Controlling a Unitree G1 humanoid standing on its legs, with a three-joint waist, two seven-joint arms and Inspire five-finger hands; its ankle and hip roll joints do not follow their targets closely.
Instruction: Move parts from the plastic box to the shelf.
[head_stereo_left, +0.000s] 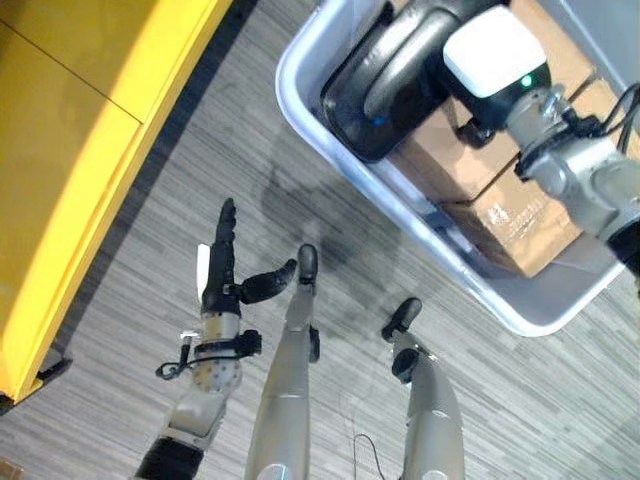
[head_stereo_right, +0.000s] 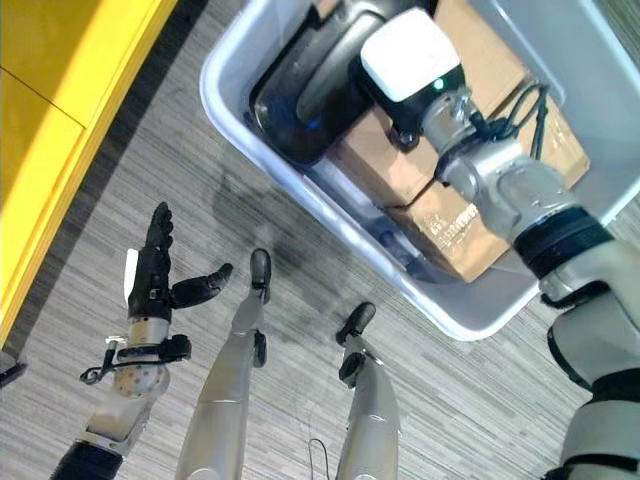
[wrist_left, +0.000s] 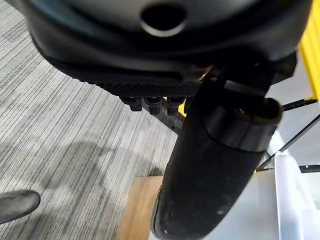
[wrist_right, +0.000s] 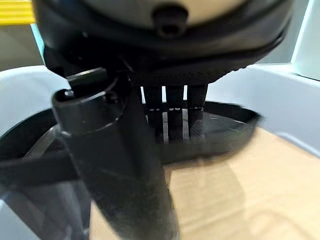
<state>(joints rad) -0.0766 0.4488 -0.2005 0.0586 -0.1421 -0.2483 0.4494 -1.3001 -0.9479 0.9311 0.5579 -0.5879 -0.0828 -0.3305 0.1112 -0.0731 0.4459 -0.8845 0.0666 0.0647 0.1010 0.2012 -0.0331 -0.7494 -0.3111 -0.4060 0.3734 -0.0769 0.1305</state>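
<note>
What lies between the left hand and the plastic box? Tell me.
Bare grey carpet, seen in the left eye view: the left hand hangs open over the floor, apart from the plastic box, with nothing between them.

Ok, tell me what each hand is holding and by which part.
Left hand holds nothing, fingers straight over the floor. Right hand reaches onto the black part in the plastic box; a closed hold cannot be told.

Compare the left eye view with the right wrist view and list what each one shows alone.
Left eye view alone: the open left hand over the striped floor, beside the yellow shelf.

Right wrist view alone: the right hand's fingers reaching at a slant to the black part.

Shared: the plastic box, the cardboard boxes and that black part.
</note>
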